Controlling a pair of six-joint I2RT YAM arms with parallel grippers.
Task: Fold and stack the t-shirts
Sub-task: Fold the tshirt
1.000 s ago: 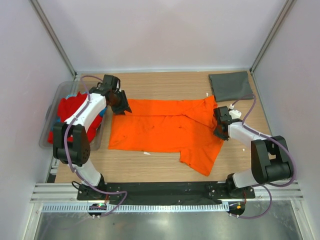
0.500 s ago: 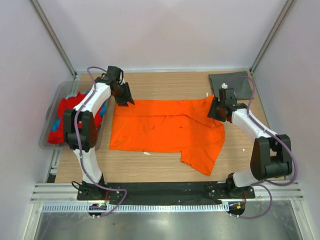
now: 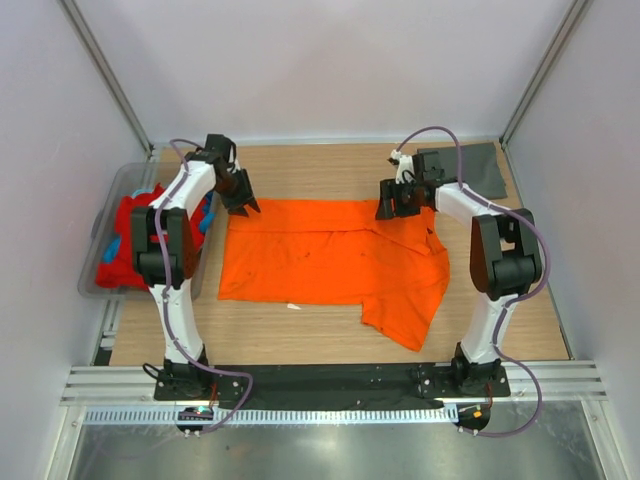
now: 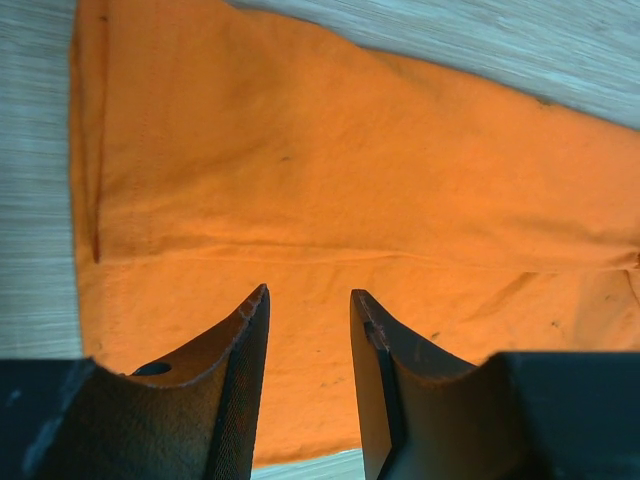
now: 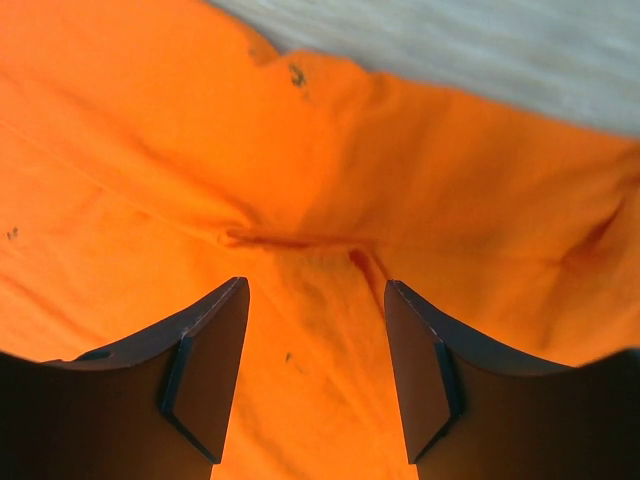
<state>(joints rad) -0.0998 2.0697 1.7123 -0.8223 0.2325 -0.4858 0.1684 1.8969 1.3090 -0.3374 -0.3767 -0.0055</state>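
Orange cloth short-sleeved t-shirt [image 3: 330, 262] lies partly folded mid wooden table [image 3: 320, 170]. We see left gripper [image 4: 308, 292] at its far-left corner, right gripper [image 5: 317, 283] at far edge, both jaws parted, gripping nothing. Dark grey folded t-shirt [image 3: 470, 172] sits far-right.

Top camera looks down; both wrist cameras closely face the orange t-shirt [image 3: 330, 255].

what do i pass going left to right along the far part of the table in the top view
clear tub → left gripper → right gripper → dark grey t-shirt; the orange t-shirt stretches past both grippers, so it's left out
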